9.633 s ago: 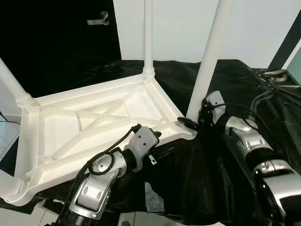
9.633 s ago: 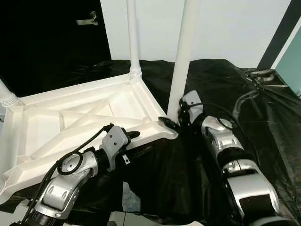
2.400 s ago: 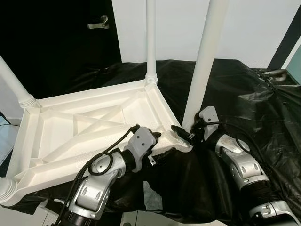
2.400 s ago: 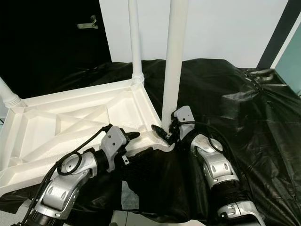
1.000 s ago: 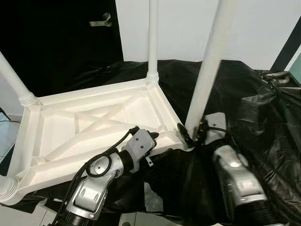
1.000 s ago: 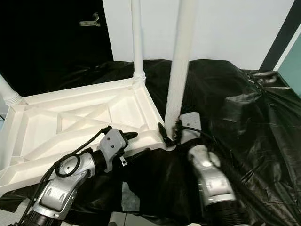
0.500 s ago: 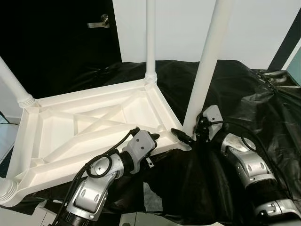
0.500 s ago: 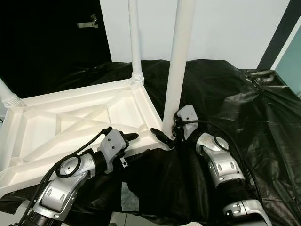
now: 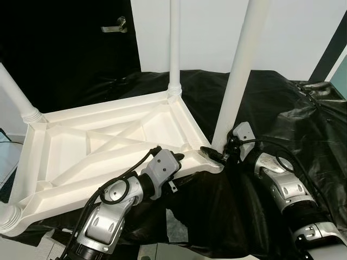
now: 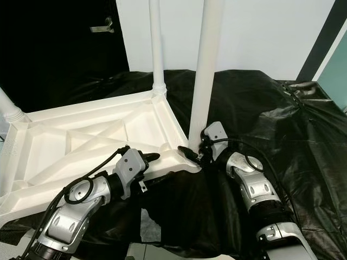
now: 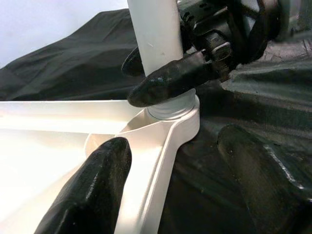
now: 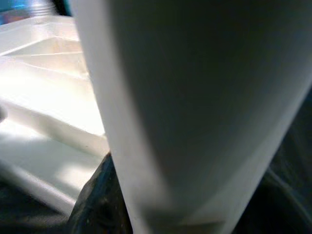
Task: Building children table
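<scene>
The white children's table top (image 9: 103, 143) lies upside down on a black-covered surface. Its legs point upward: one at the far corner (image 9: 174, 49), one at the left (image 9: 19, 100), and one stub at the near left corner (image 9: 8, 216). The thick near-right leg (image 9: 238, 70) stands in its corner socket (image 11: 170, 109), leaning slightly. My right gripper (image 9: 214, 156) is shut on this leg's base, one black finger (image 11: 170, 78) across its front. My left gripper (image 11: 173, 139) is open and straddles the front rim, one finger (image 11: 92, 190) inside the rim and one (image 11: 263, 170) over the cloth.
Crumpled black sheeting (image 9: 303, 124) covers the surface to the right and front. A dark door with a handle (image 9: 116, 24) stands at the back left beside a white wall (image 9: 206, 32). A shiny fold of the sheeting lies at the far right.
My right forearm has swung around the leg's base, and the near-right leg leans about as it did a second ago. The left arm has stayed in place.
</scene>
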Robot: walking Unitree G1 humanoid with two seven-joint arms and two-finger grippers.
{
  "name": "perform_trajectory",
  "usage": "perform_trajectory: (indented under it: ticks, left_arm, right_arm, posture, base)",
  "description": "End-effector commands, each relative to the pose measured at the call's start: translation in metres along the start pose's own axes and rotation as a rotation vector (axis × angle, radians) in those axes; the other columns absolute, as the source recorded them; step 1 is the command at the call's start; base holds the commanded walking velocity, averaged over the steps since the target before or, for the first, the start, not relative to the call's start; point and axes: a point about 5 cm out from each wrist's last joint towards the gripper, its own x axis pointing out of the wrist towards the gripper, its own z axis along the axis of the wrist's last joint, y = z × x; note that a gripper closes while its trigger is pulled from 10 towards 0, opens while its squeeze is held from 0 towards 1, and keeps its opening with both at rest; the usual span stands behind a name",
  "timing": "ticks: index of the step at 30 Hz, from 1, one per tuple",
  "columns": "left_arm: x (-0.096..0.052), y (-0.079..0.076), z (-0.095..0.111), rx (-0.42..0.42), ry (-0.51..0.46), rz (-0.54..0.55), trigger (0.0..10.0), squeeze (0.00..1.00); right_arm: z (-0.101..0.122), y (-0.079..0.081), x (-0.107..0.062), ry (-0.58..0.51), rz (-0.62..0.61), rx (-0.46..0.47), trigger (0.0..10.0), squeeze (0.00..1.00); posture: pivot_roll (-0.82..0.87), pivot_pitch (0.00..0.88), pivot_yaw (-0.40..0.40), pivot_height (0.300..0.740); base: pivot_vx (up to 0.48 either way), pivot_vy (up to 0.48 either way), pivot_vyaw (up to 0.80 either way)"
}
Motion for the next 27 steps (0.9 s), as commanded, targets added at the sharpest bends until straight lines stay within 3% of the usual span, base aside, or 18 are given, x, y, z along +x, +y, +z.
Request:
perform_trajectory:
  ticks: [1, 3, 5, 7, 10, 16, 27]
  left_arm:
    - [0.001, 0.001, 0.001, -0.005, 0.004, 0.031, 10.0, 0.0]
    - [0.001, 0.002, 0.001, -0.006, 0.005, 0.028, 10.0, 0.0]
    - [0.001, 0.002, 0.001, -0.005, 0.004, 0.027, 10.0, 0.0]
    - [0.001, 0.004, 0.003, 0.006, 0.001, 0.028, 10.0, 0.0]
    - [0.0, 0.004, 0.003, 0.01, 0.001, 0.029, 10.0, 0.0]
    - [0.0, 0.002, 0.004, 0.004, -0.001, 0.036, 10.0, 0.0]
    - [0.002, 0.0, 0.005, 0.001, -0.004, 0.048, 10.0, 0.0]
  right_arm:
    - [-0.013, -0.008, -0.008, 0.082, -0.108, -0.002, 10.0, 0.0]
    - [-0.013, 0.002, -0.004, 0.079, -0.296, 0.061, 10.0, 0.0]
    - [-0.013, 0.004, -0.004, 0.08, -0.325, 0.07, 10.0, 0.0]
    - [-0.01, 0.01, -0.002, 0.076, -0.472, 0.069, 10.0, 0.0]
    - [-0.008, 0.016, -0.002, 0.069, -0.542, 0.07, 10.0, 0.0]
    - [0.0, 0.041, 0.003, 0.055, -0.613, 0.12, 10.0, 0.0]
    - [0.0, 0.029, -0.009, 0.075, -0.657, 0.109, 10.0, 0.0]
  posture:
    - [0.06, 0.0, 0.004, 0.74]
    - [0.07, 0.0, 0.014, 0.74]
    - [0.07, 0.0, 0.014, 0.74]
    - [0.08, 0.0, 0.025, 0.74]
    - [0.09, 0.0, 0.024, 0.74]
    - [0.09, 0.0, 0.008, 0.74]
    - [0.08, 0.0, -0.033, 0.74]
  base:
    - [0.0, 0.0, 0.0]
    - [0.0, 0.0, 0.0]
    - [0.0, 0.0, 0.0]
    - [0.0, 0.0, 0.0]
    - [0.0, 0.0, 0.0]
    - [0.0, 0.0, 0.0]
    - [0.0, 0.0, 0.0]
